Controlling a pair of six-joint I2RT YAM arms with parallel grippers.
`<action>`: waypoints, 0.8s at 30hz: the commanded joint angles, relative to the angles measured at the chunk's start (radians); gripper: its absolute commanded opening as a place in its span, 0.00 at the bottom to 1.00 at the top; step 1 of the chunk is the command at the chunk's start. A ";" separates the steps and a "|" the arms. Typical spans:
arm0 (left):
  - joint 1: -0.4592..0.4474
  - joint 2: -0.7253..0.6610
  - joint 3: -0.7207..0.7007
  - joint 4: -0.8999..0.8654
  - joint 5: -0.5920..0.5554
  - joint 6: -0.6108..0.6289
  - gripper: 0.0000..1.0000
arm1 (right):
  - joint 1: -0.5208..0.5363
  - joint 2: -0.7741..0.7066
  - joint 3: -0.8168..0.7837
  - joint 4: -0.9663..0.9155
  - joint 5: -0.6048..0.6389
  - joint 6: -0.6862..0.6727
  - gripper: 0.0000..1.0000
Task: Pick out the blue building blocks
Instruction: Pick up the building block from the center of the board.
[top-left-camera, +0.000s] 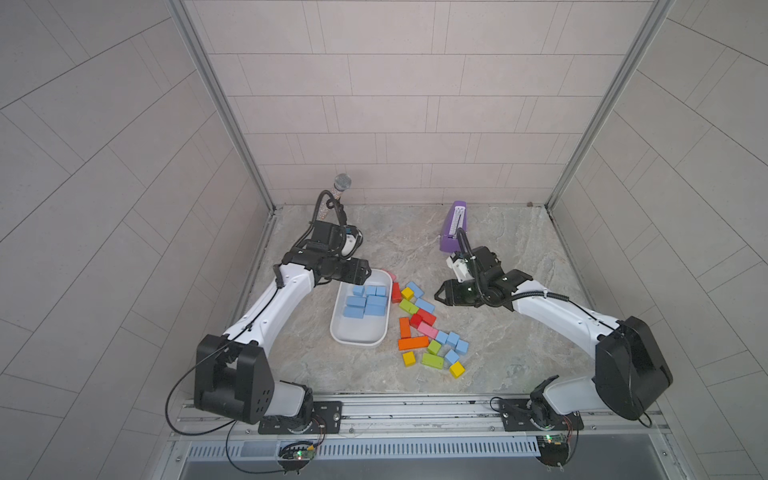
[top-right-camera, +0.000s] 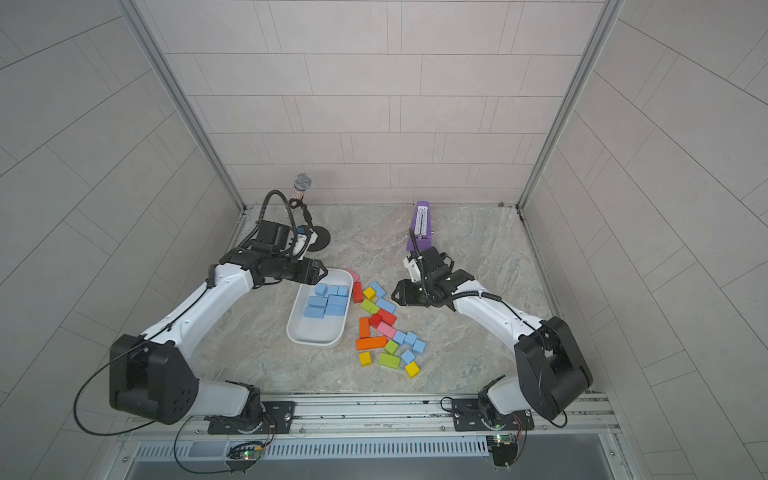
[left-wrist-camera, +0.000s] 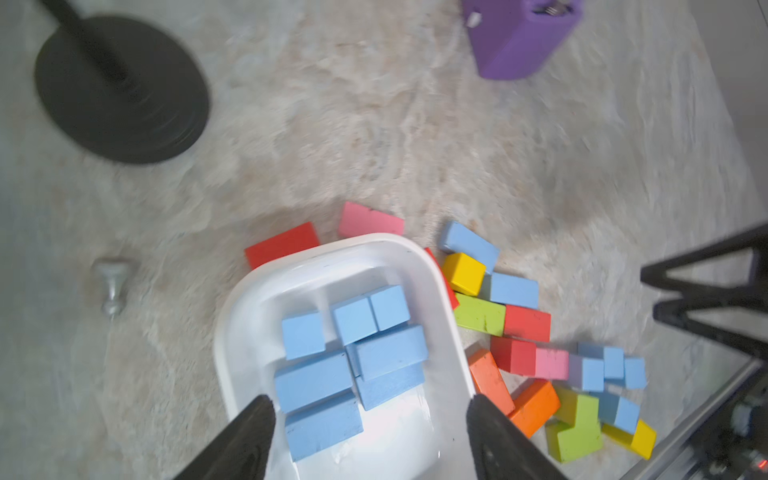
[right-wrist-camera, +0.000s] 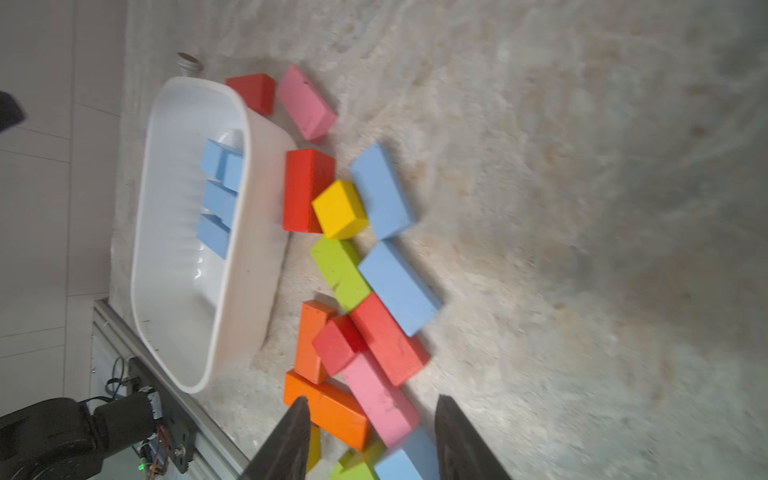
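Pile risk: the loose blue building blocks (top-left-camera: 424, 305) lie packed among other colours. The two long ones touch a yellow cube (top-left-camera: 407, 293), a green brick (top-left-camera: 408, 306) and a red brick (top-left-camera: 427, 317). A closing finger could snag a neighbour, drag it along or tip the target.
Cube risk: four blue cubes (top-left-camera: 453, 338) sit close together beside a pink brick (top-left-camera: 428, 330), leaving little room for fingers. A double pick or a slip looks possible.
Arm risk: both claws hang near the white tub (top-left-camera: 360, 341). A clash or a knocked rim could spill the sorted stock.
Sorted stock: seven or so blue blocks inside the tub, at its far end.
Left claw (left-wrist-camera: 370, 405): released, empty, poised over the tub's blocks.
Right claw (right-wrist-camera: 372, 400): jaws apart, grasping nothing. The long blue bricks lie just beside it, toward the tub; the cubes lie nearer the robot's base.
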 joint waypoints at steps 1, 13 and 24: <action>-0.080 0.048 0.080 -0.088 -0.010 0.351 0.75 | -0.058 -0.070 -0.047 -0.070 -0.021 -0.053 0.50; -0.305 0.522 0.536 -0.291 -0.125 0.992 0.65 | -0.085 -0.180 -0.198 0.041 -0.047 -0.017 0.50; -0.313 0.831 0.714 -0.281 -0.223 1.238 0.57 | -0.082 -0.235 -0.323 0.176 -0.072 0.079 0.50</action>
